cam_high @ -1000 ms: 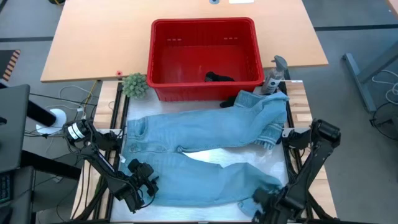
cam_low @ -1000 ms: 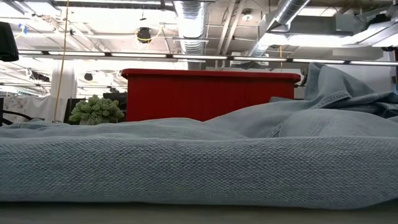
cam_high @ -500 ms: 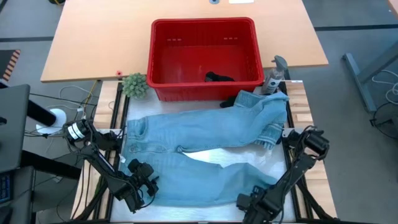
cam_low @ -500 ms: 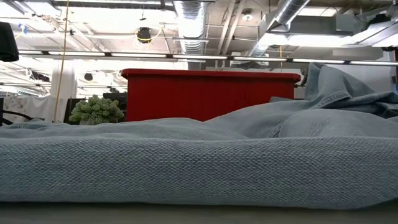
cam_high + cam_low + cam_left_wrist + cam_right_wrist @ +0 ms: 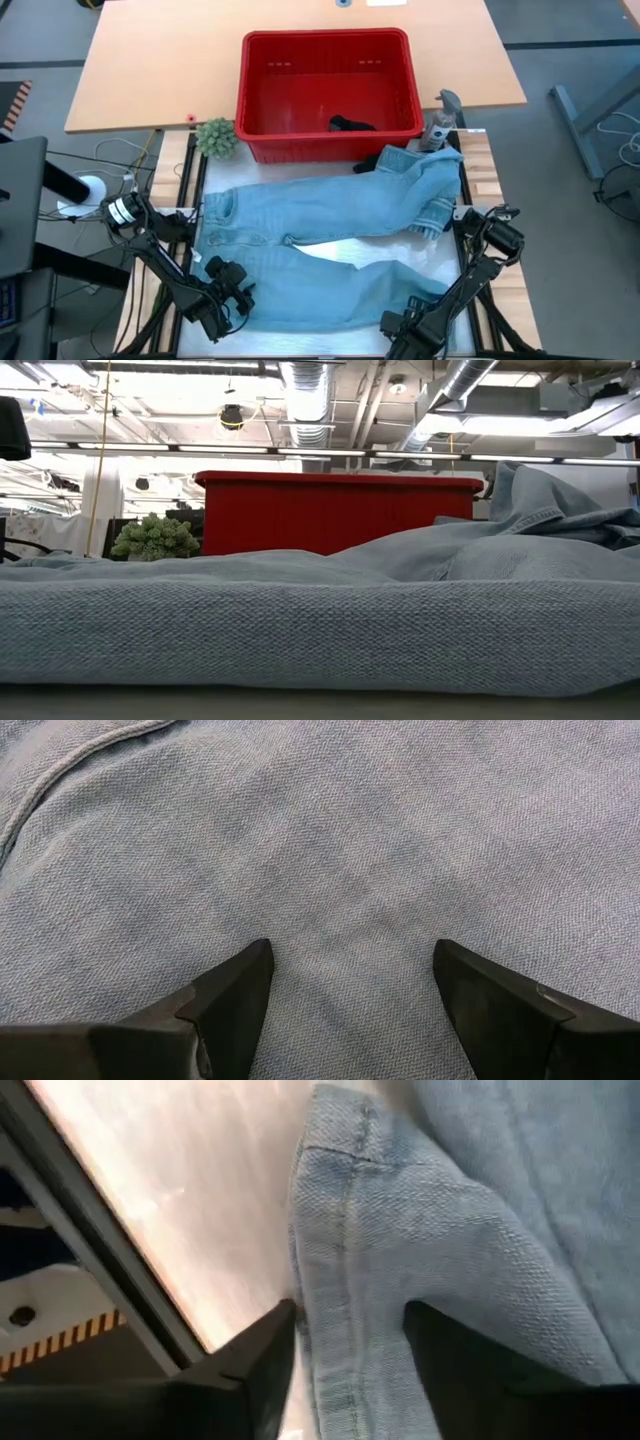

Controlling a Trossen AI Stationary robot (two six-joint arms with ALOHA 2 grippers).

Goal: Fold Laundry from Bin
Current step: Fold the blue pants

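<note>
A pair of light blue denim jeans (image 5: 330, 240) lies spread on the table, waist to the left and both legs running right. The far leg bunches up at its right end (image 5: 432, 175). My left gripper (image 5: 240, 295) stands open over the denim (image 5: 340, 840) at the near left. My right gripper (image 5: 400, 325) points down at the near leg's hem end (image 5: 350, 1200), and that hem sits between its open fingers. The red bin (image 5: 325, 38) stands behind the jeans with a dark garment (image 5: 352, 125) inside. In the low view, denim (image 5: 320, 630) fills the foreground. My left gripper has its fingertips (image 5: 250, 970) close over flat denim; I cannot tell whether they touch it. My right gripper comes from above with the near leg's hem corner (image 5: 335, 1280) between its two fingers, near the table's near right edge. The cloth lies on the table; whether the fingers (image 5: 275, 1340) press it I cannot tell.
A small green plant (image 5: 216, 137) sits left of the bin. A grey object (image 5: 440, 120) stands at the bin's right. Dark cloth (image 5: 372, 160) peeks out between bin and jeans. A white sheet (image 5: 350, 250) shows between the legs. The metal table frame (image 5: 90, 1250) runs beside the hem.
My right gripper has come down toward the near leg's hem end, shifting a little toward the table's left and rolling about its wrist. The jeans have kept their place.
</note>
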